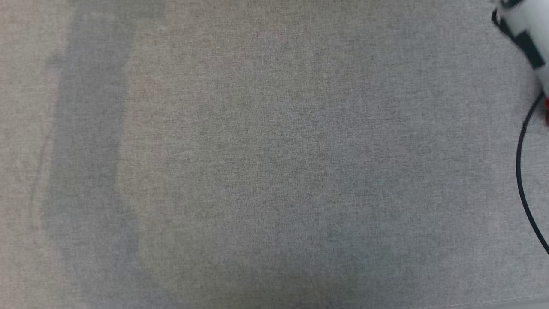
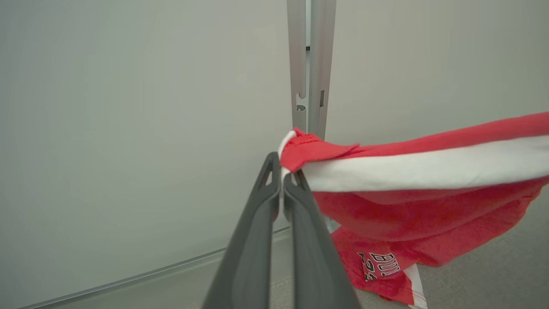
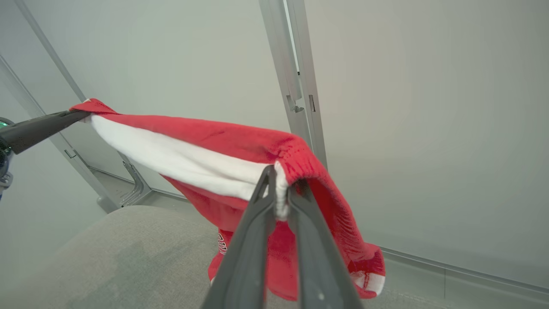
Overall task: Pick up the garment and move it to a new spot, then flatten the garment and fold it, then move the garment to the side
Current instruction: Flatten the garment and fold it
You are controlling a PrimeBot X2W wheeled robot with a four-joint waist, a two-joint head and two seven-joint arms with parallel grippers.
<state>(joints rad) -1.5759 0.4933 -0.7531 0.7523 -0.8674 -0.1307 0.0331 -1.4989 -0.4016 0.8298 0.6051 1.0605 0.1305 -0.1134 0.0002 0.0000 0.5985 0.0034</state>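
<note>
Garment (image 2: 422, 169), one, pinched by left claw (image 2: 283, 171), right claw (image 3: 282, 182).

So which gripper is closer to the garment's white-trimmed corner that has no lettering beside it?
Right. The right gripper clamps the red garment with that corner dangling just below it; the left gripper pinches the far end of the white stripe.

garment (image 3: 201, 148) btwn L tool (image 2: 283, 171), R tool (image 3: 283, 184), above cushion (image 3: 107, 257)

garment (image 2: 429, 171): runs off frame edge, away from left pincer (image 2: 283, 171) | lettering (image 2: 381, 266) below pincer: partly hidden, unreadable
</note>
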